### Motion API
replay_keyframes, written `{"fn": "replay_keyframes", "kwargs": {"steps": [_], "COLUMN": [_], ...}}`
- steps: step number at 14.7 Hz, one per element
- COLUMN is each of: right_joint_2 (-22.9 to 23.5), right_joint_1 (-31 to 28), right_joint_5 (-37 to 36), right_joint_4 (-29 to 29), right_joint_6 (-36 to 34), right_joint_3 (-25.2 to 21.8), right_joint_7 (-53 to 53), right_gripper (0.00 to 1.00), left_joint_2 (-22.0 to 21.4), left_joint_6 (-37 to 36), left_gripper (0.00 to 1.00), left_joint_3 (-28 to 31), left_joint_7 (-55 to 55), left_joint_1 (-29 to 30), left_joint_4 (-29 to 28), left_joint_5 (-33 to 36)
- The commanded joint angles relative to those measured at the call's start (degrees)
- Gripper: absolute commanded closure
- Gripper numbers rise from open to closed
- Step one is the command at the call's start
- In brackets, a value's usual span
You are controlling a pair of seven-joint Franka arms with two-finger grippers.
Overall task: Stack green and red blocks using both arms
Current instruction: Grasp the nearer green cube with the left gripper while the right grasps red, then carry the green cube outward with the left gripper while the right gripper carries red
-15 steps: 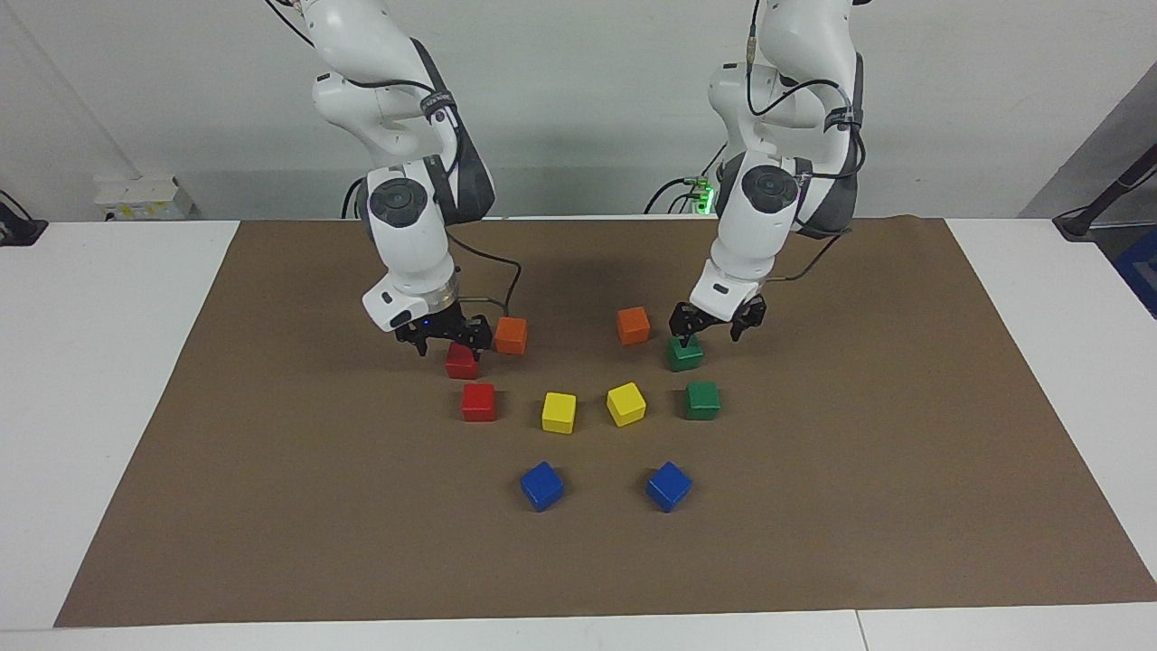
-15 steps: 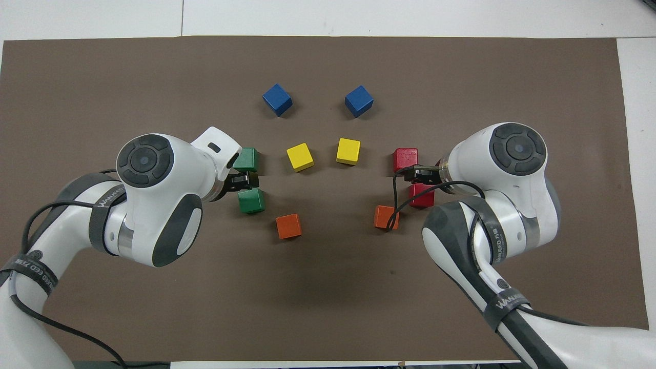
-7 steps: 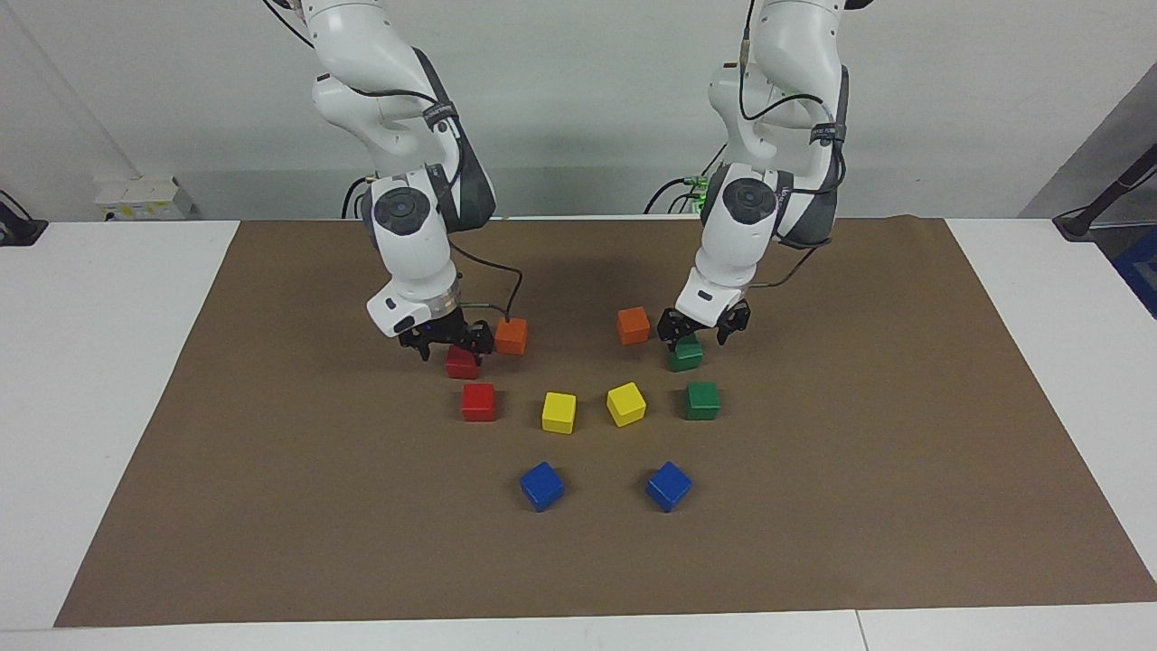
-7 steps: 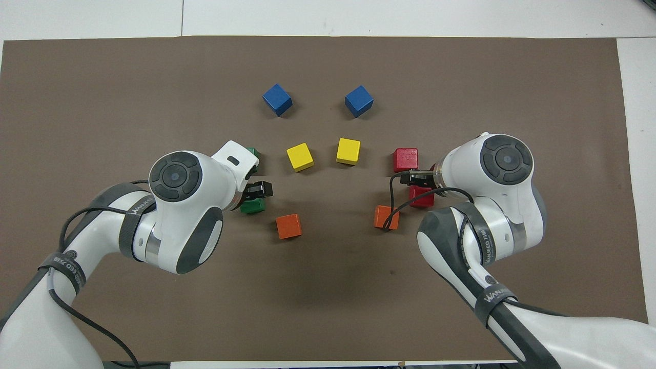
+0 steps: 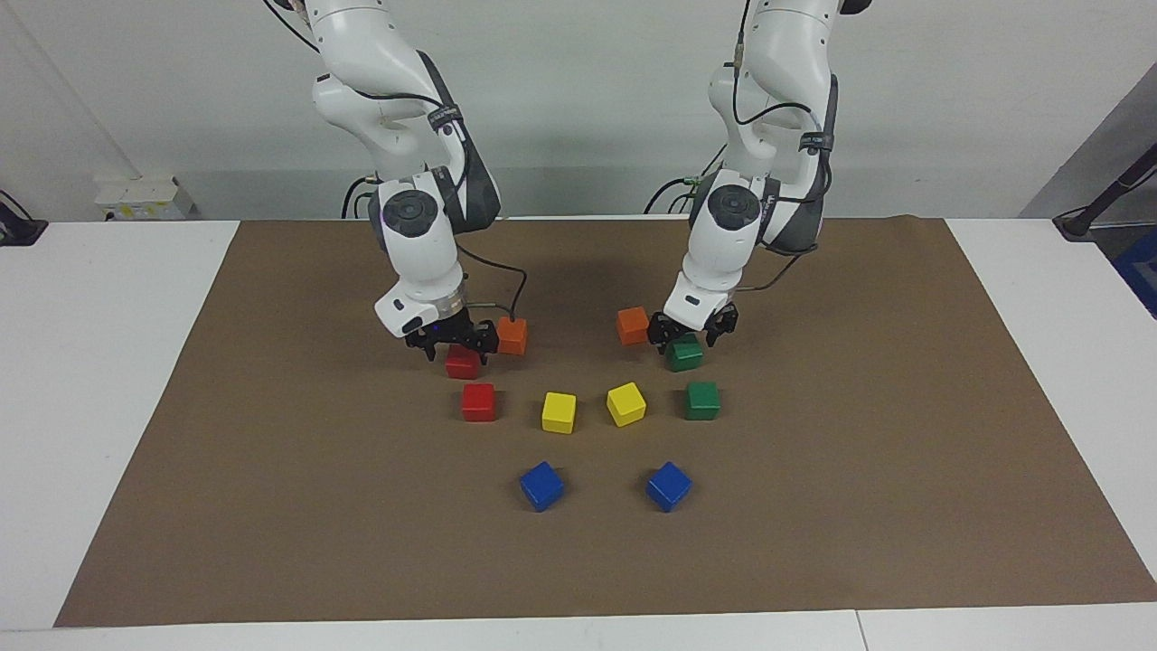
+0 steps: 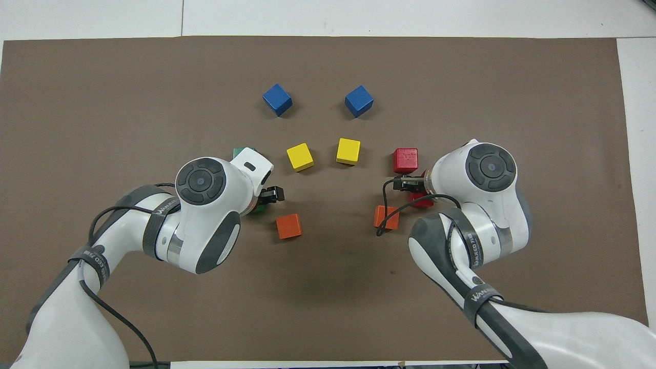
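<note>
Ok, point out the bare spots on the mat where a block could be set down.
Bare: the brown mat outside the cube cluster, and the gap between the two orange cubes. Crowded: around the yellow cubes.

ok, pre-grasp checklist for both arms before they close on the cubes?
1. Left gripper over the small glossy dark green cube nearer the robots, jaws open: ok.
2. Right gripper over the small glossy bright red cube nearer the robots, jaws open: ok.
3. Fingers low enough to straddle each cube: cannot tell.
4. Second green cube and second red cube free on the brown mat as stack bases: ok.
5. Orange cubes close beside each gripper; clearance: cannot tell.
6. Nothing stacked yet: ok.
</note>
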Motion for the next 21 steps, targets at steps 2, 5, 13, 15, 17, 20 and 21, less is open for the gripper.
{"fn": "replay_keyframes", "kwargs": {"steps": [2,5,13,15,17,20,21], "right_joint_2": [0.6,0.7,0.7,1.3,1.3,2.5,3.2], "right_joint_1": [0.6,0.6,-7.7,-14.1,-17.3,-20.3,-21.5], "right_joint_5": [0.4,0.4,0.4,0.4,0.4,0.0,0.0], "right_joint_4": [-2.6,-2.6,10.1,10.7,10.6,10.4,10.2], "right_joint_6": [4.4,4.3,-11.5,-10.0,-9.0,-7.4,-6.7], "right_joint_3": [-0.2,-0.2,-0.2,-0.2,-0.3,-0.3,-0.3], "right_joint_7": [1.1,0.4,-14.4,-25.0,-30.4,-34.1,-35.9], "right_gripper": [0.01,0.33,1.0,1.0,1.0,1.0,1.0], "left_joint_2": [0.1,0.1,-0.9,-3.4,-6.2,-12.9,-14.9], "left_joint_6": [1.4,1.5,0.4,-3.0,-8.0,-14.1,-16.4], "left_gripper": [0.05,0.21,1.0,1.0,1.0,1.0,1.0], "left_joint_3": [1.0,1.0,1.1,1.5,1.5,1.5,1.5], "left_joint_7": [-0.7,-0.6,0.2,0.6,2.0,5.9,8.9], "left_joint_1": [-1.1,-1.1,-0.7,-0.2,1.4,7.0,9.5], "left_joint_4": [-0.8,-1.5,-1.3,0.2,1.9,1.9,1.6], "left_joint_5": [-0.2,0.0,0.8,0.8,0.8,0.8,0.8]}}
